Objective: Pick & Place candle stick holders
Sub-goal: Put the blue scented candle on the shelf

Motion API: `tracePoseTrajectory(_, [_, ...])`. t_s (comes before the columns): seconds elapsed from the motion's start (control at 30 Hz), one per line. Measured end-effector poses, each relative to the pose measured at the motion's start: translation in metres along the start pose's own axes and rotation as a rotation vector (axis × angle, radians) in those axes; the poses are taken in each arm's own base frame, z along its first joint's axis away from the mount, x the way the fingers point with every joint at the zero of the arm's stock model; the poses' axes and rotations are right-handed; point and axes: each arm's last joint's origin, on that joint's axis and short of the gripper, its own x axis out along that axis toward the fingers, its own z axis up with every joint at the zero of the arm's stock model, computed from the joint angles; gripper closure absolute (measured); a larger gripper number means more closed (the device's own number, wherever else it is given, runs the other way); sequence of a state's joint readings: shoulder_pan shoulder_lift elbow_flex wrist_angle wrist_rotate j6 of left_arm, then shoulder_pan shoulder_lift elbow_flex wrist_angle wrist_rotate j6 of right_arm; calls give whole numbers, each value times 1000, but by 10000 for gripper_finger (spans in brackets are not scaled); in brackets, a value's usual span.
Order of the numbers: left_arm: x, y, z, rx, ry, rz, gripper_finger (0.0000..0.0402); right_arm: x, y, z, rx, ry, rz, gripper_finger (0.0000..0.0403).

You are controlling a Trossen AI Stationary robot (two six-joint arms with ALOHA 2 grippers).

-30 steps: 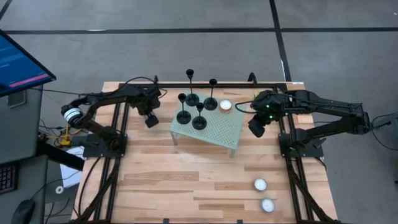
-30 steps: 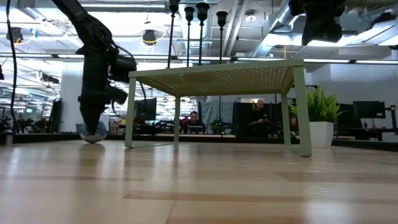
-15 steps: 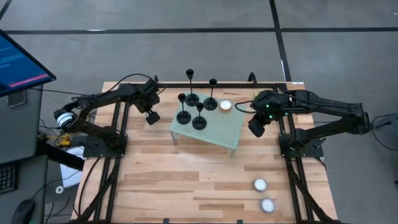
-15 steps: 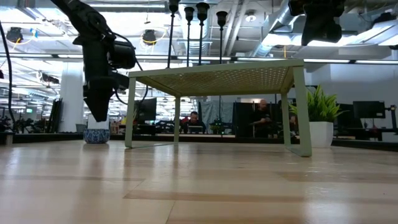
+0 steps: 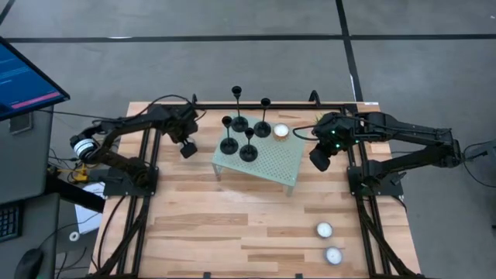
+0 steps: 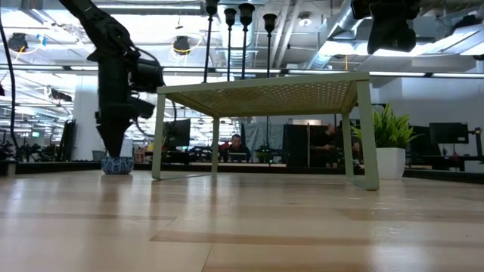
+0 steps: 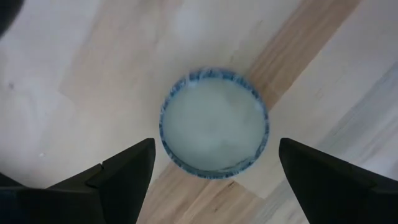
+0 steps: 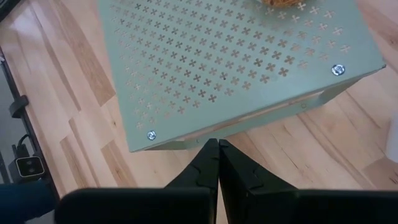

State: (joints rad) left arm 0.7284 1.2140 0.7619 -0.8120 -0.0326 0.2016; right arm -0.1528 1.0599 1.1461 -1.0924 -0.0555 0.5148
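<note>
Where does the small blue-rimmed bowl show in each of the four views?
High view: hidden beneath the left gripper.
Low view: blue-rimmed bowl on the table at left, under that gripper.
Left wrist view: centre, between the open fingers.
Right wrist view: not in it.
Shared landmark: the green perforated stand, except left wrist.

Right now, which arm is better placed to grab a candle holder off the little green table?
Probably left: the left gripper is open beside the candle holders; the right gripper is shut.
</note>
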Motion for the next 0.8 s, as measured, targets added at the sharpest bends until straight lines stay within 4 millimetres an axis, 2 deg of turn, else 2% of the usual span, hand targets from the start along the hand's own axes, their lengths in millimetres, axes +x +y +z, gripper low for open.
tracePoseTrajectory(0.17, [7, 2, -2, -21, -23, 6, 60, 0, 0, 0, -3, -1, 0, 403])
tracePoseTrajectory(0.57, [9, 1, 3, -11, -86, -18, 60, 0, 0, 0, -9, -1, -1, 403])
tracePoseTrajectory(0.8, [20, -2, -9, -15, -43, -41, 60, 0, 0, 0, -8, -2, -2, 403])
